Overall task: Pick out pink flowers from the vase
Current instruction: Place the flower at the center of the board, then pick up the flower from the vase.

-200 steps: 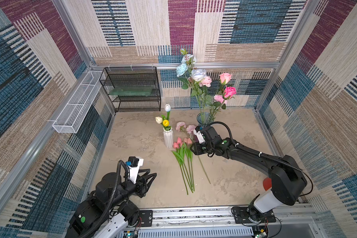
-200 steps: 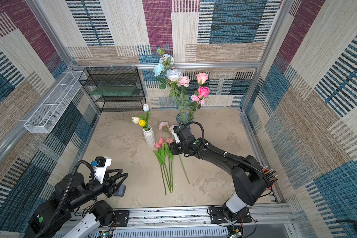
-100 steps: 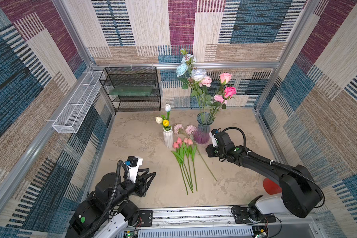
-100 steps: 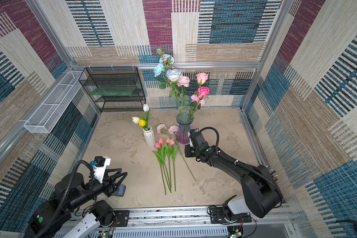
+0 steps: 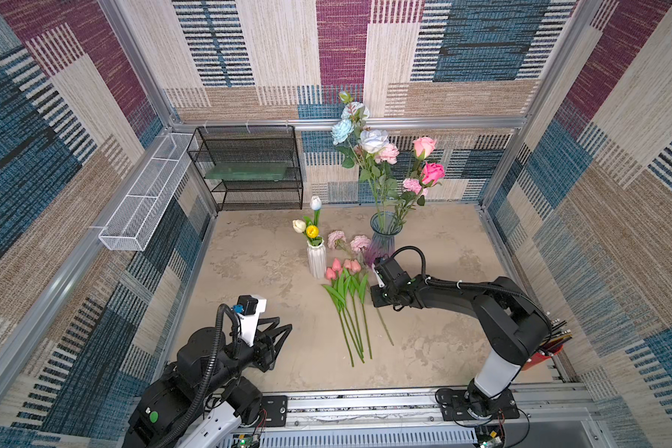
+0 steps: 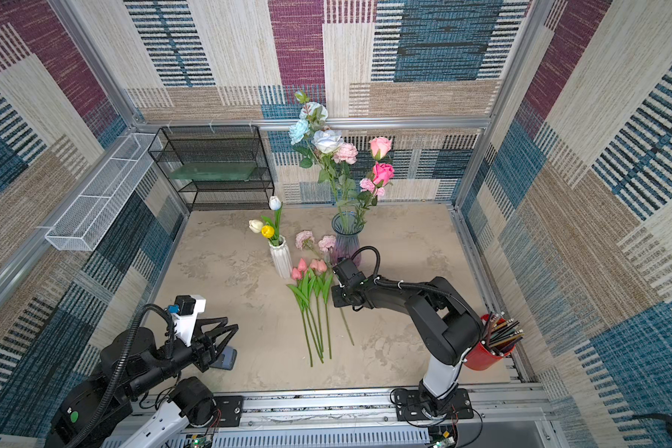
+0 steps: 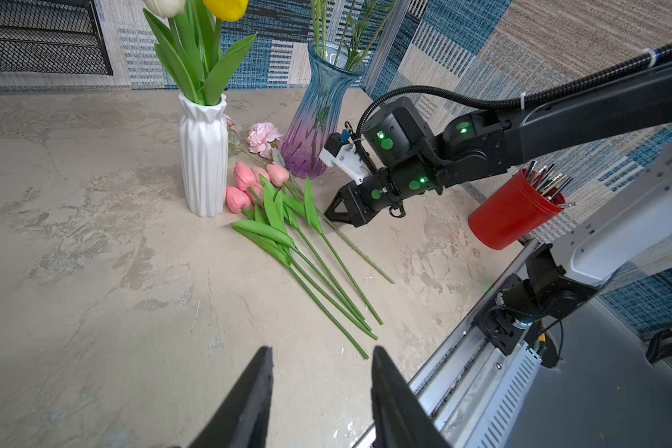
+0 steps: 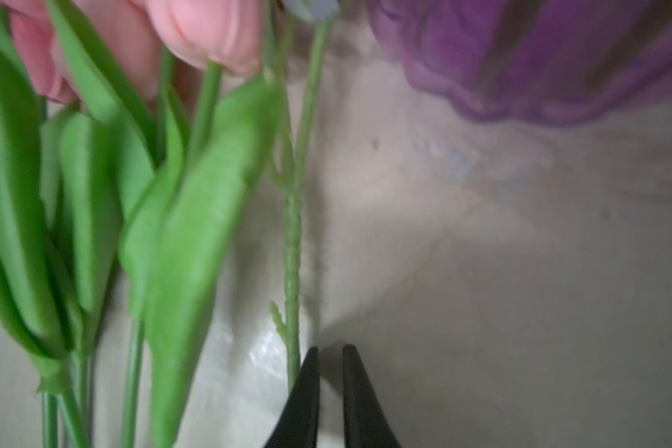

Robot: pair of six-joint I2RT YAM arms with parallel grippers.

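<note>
A blue-purple glass vase [image 5: 383,232] [image 7: 319,116] holds pink roses [image 5: 432,172], a pink peony [image 5: 388,153] and pale blue and white roses. Several pink tulips [image 5: 344,267] [image 7: 249,182] and two pink carnations [image 5: 359,243] lie on the table in front of it. My right gripper [image 5: 374,303] [image 8: 330,349] is low over the table beside the tulips. Its jaws stand a narrow gap apart with nothing between them, and a carnation stem [image 8: 292,271] lies just outside one finger. My left gripper [image 5: 284,324] [image 7: 321,351] hangs open and empty near the front left.
A white ribbed vase [image 5: 316,263] with white and yellow tulips stands just left of the laid-out flowers. A red cup of pencils [image 6: 485,349] sits by the right arm's base. At the back left are a black mesh shelf [image 5: 249,170] and a white wire basket [image 5: 144,201].
My right gripper drew back to the right of the vase, then came forward again and down beside the tulip stems, its jaws narrowing. The left arm stayed put.
</note>
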